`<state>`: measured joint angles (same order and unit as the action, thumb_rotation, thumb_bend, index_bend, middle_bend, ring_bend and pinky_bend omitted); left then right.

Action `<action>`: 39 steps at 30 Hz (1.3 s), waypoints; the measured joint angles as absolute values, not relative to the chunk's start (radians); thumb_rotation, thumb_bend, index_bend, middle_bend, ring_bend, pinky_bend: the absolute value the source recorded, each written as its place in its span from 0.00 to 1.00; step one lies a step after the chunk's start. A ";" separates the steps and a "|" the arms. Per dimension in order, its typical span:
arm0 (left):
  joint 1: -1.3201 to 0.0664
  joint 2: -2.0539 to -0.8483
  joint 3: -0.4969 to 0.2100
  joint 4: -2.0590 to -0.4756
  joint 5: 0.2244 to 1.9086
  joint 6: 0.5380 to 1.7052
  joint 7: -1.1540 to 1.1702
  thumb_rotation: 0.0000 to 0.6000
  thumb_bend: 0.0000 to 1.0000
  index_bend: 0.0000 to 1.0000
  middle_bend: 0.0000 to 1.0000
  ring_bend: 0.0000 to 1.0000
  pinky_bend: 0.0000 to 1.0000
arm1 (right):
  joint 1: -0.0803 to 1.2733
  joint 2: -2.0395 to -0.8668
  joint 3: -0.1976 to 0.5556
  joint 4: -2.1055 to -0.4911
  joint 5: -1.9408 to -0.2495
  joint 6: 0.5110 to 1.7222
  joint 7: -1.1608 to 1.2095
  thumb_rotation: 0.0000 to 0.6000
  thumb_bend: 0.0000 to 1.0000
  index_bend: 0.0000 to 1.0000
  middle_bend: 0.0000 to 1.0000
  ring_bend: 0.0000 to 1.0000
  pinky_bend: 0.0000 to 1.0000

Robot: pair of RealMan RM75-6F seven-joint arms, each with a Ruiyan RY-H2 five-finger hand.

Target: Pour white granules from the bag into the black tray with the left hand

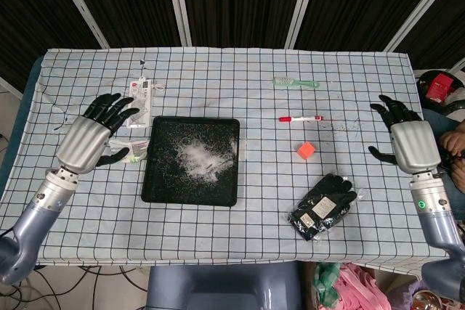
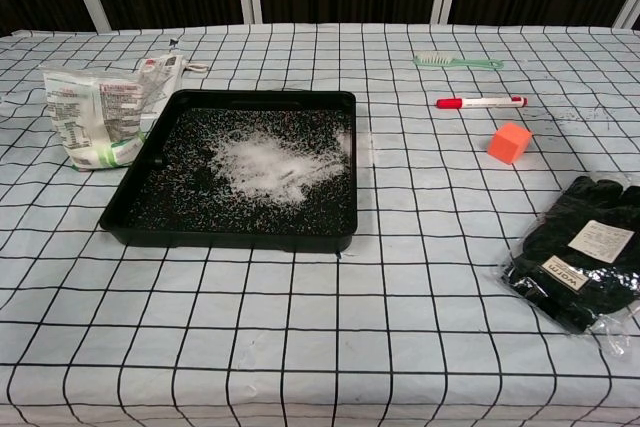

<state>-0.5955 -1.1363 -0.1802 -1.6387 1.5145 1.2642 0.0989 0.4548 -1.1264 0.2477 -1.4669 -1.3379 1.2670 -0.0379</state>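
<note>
The black tray [image 1: 156,186] [image 2: 130,222] sits left of the table's centre with a heap of white granules [image 1: 197,159] [image 2: 265,162] in it. Some granules lie spilled on the cloth by its right rim. The white bag [image 2: 105,112] [image 1: 139,117] lies on the cloth just left of the tray. My left hand [image 1: 89,136] hovers left of the bag, fingers spread and holding nothing, partly covering the bag in the head view. My right hand [image 1: 407,139] hangs open at the table's right edge. Only a bit of my left hand shows at the top left of the chest view.
A green brush [image 1: 296,83], a red marker [image 1: 301,118], an orange cube [image 1: 305,150] and a packet of black gloves [image 1: 322,206] lie on the right half of the checked cloth. A person's hand [image 1: 454,139] shows beyond the right edge.
</note>
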 measured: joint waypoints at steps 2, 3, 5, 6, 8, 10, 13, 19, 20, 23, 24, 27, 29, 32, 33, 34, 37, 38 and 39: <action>-0.594 -1.139 -0.175 -1.636 1.520 1.265 0.099 1.00 0.20 0.18 0.10 0.04 0.11 | 0.452 -1.126 0.247 -1.470 -1.336 1.267 -0.035 1.00 0.12 0.18 0.10 0.14 0.31; -0.593 -1.141 -0.174 -1.635 1.520 1.265 0.099 1.00 0.20 0.18 0.10 0.04 0.11 | 0.451 -1.125 0.245 -1.470 -1.336 1.265 -0.035 1.00 0.12 0.18 0.10 0.14 0.31; -0.591 -1.144 -0.171 -1.632 1.519 1.264 0.096 1.00 0.20 0.18 0.09 0.04 0.11 | 0.451 -1.122 0.242 -1.471 -1.337 1.262 -0.040 1.00 0.12 0.18 0.10 0.14 0.31; -0.590 -1.144 -0.170 -1.631 1.519 1.263 0.095 1.00 0.20 0.18 0.09 0.04 0.11 | 0.450 -1.120 0.241 -1.472 -1.338 1.262 -0.043 1.00 0.12 0.18 0.10 0.14 0.31; -0.587 -1.144 -0.167 -1.628 1.519 1.264 0.095 1.00 0.20 0.18 0.09 0.04 0.11 | 0.449 -1.119 0.241 -1.476 -1.338 1.265 -0.045 1.00 0.12 0.18 0.10 0.14 0.31; -0.583 -1.144 -0.166 -1.625 1.511 1.262 0.096 1.00 0.20 0.17 0.09 0.04 0.11 | 0.447 -1.118 0.243 -1.484 -1.338 1.270 -0.044 1.00 0.12 0.18 0.10 0.14 0.31; -0.569 -1.144 -0.165 -1.623 1.474 1.259 0.097 1.00 0.20 0.15 0.09 0.04 0.11 | 0.446 -1.118 0.243 -1.491 -1.337 1.273 -0.051 1.00 0.12 0.18 0.10 0.14 0.31; -0.520 -1.152 -0.149 -1.605 1.435 1.270 -0.006 1.00 0.19 0.12 0.09 0.04 0.11 | 0.433 -1.117 0.238 -1.489 -1.325 1.281 -0.070 1.00 0.12 0.18 0.10 0.14 0.31; -0.509 -1.154 -0.143 -1.600 1.432 1.274 -0.029 1.00 0.19 0.12 0.08 0.03 0.11 | 0.429 -1.117 0.238 -1.487 -1.321 1.282 -0.069 1.00 0.12 0.18 0.10 0.14 0.31; -0.472 -1.165 -0.122 -1.568 1.427 1.288 -0.104 1.00 0.19 0.11 0.08 0.03 0.11 | 0.420 -1.116 0.237 -1.481 -1.313 1.289 -0.069 1.00 0.12 0.18 0.10 0.14 0.31; -0.462 -1.169 -0.114 -1.555 1.427 1.291 -0.123 1.00 0.19 0.11 0.08 0.03 0.11 | 0.416 -1.116 0.236 -1.478 -1.311 1.291 -0.069 1.00 0.12 0.18 0.10 0.14 0.31; -0.436 -1.188 -0.092 -1.503 1.433 1.302 -0.182 1.00 0.19 0.11 0.08 0.03 0.11 | 0.402 -1.115 0.230 -1.475 -1.306 1.297 -0.066 1.00 0.12 0.18 0.10 0.14 0.31; -0.420 -1.204 -0.079 -1.460 1.444 1.311 -0.227 1.00 0.19 0.10 0.08 0.03 0.11 | 0.389 -1.112 0.222 -1.478 -1.303 1.300 -0.063 1.00 0.11 0.18 0.10 0.14 0.31; -0.398 -1.236 -0.066 -1.389 1.460 1.335 -0.288 1.00 0.19 0.10 0.08 0.03 0.11 | 0.360 -1.101 0.204 -1.500 -1.289 1.304 -0.067 1.00 0.11 0.18 0.10 0.14 0.31; -0.391 -1.248 -0.063 -1.365 1.464 1.344 -0.302 1.00 0.19 0.10 0.08 0.03 0.11 | 0.347 -1.096 0.196 -1.515 -1.282 1.307 -0.075 1.00 0.12 0.18 0.10 0.14 0.31; -0.380 -1.264 -0.059 -1.333 1.468 1.357 -0.322 1.00 0.19 0.10 0.08 0.03 0.11 | 0.334 -1.093 0.189 -1.527 -1.277 1.312 -0.083 1.00 0.12 0.18 0.10 0.14 0.31; -0.353 -1.299 -0.051 -1.261 1.471 1.380 -0.380 1.00 0.18 0.09 0.05 0.01 0.08 | 0.286 -1.089 0.163 -1.563 -1.266 1.347 -0.099 1.00 0.11 0.18 0.10 0.14 0.31; -0.346 -1.307 -0.048 -1.244 1.470 1.382 -0.398 1.00 0.17 0.08 0.04 0.00 0.06 | 0.271 -1.091 0.155 -1.571 -1.267 1.362 -0.099 1.00 0.11 0.18 0.10 0.14 0.31; -0.340 -1.314 -0.046 -1.228 1.470 1.384 -0.416 1.00 0.16 0.08 0.03 0.00 0.04 | 0.250 -1.095 0.142 -1.577 -1.269 1.384 -0.099 1.00 0.11 0.18 0.10 0.14 0.31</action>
<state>-0.3402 -1.3143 -0.0456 -1.2277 1.4699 1.3841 -0.4161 0.2503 -1.0949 0.1424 -1.5775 -1.2686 1.3838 -0.0985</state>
